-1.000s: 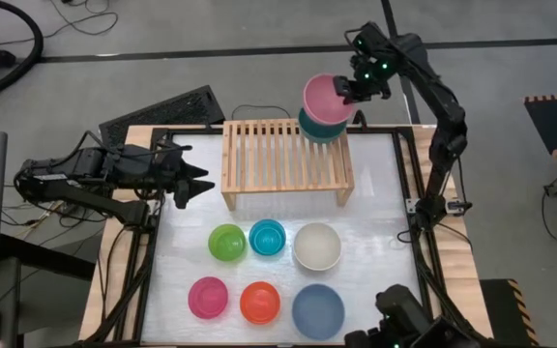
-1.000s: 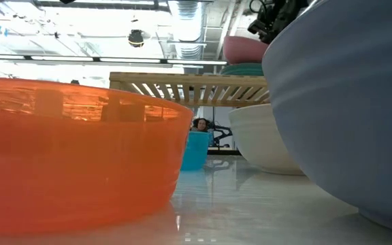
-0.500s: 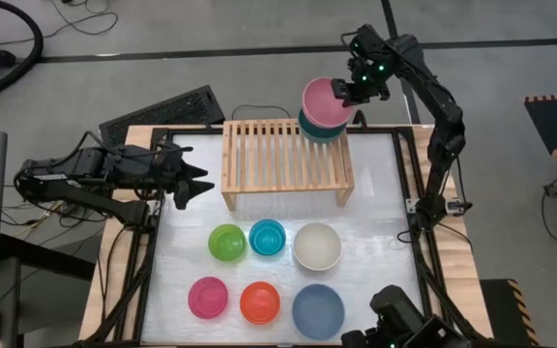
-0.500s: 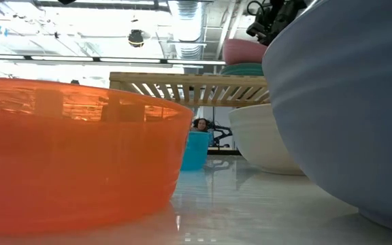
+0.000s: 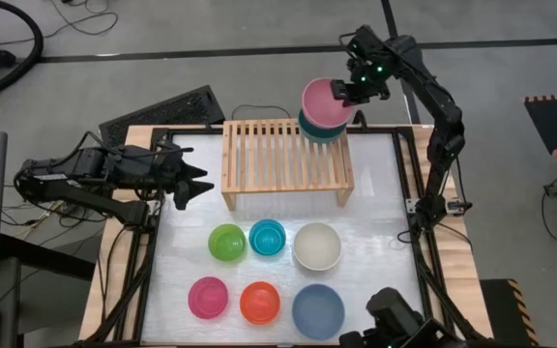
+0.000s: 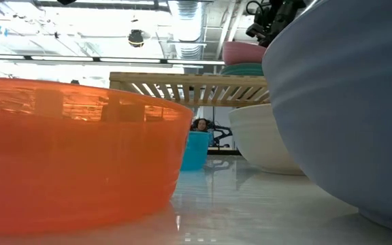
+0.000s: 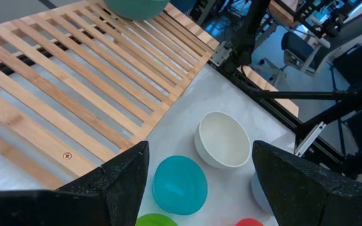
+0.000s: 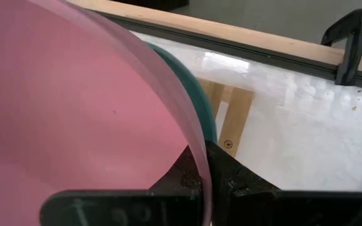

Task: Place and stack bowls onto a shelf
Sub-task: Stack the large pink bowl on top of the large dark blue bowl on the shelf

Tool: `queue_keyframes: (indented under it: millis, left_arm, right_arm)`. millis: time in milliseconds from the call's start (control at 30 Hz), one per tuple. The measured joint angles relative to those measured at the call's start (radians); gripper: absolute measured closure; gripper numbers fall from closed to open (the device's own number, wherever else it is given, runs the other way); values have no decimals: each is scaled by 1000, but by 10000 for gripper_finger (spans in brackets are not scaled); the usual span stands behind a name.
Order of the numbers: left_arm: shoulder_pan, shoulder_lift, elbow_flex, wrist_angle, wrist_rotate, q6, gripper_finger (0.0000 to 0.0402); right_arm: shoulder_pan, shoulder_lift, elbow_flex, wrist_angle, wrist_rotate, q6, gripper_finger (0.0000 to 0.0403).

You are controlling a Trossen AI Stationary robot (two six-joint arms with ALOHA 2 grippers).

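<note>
**Pink bowl over teal bowl at shelf's upper-right corner**

The light pink bowl [image 5: 321, 100] is seen just above centre in the high view, held over the teal green bowl [image 5: 317, 132], which sits on the shelf [image 5: 283, 155] at its upper-right corner. In the low view the pink bowl appears nested in or just above the teal one; whether full contact is made cannot be told. The pink bowl's rim is clamped by the right gripper [image 5: 348, 92], one finger inside and one outside the wall, as shown in the right wrist view.

Six bowls are left on the bench [image 5: 375, 222] in the lower half of the high view: green [image 5: 227, 242], cyan [image 5: 267, 237] and cream [image 5: 317, 246] in one row; magenta [image 5: 208, 297], orange [image 5: 260, 303] and slate blue [image 5: 317, 310] in the row below.

The left gripper [image 5: 199, 181] is parked at the left of the frame, beside the shelf's left leg, fingers apart and holding nothing.

Step in hand, as judged: stacking of the pink bowl onto the teal bowl. Next move is likely to call for the bowl being seated level, the right gripper's fingers being parted, and the arm being lifted clear without the stack being dragged off the slats.
</note>
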Motion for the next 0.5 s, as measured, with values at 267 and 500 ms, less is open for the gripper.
queue_keyframes:
  millis: [267, 500]
  left_arm:
    - [0, 0, 0, 0, 0, 0, 136]
    - [0, 0, 0, 0, 0, 0, 136]
  right_arm:
    - [13, 0, -6, -1, 0, 0, 378]
    - [14, 1, -6, 3, 0, 0, 378]
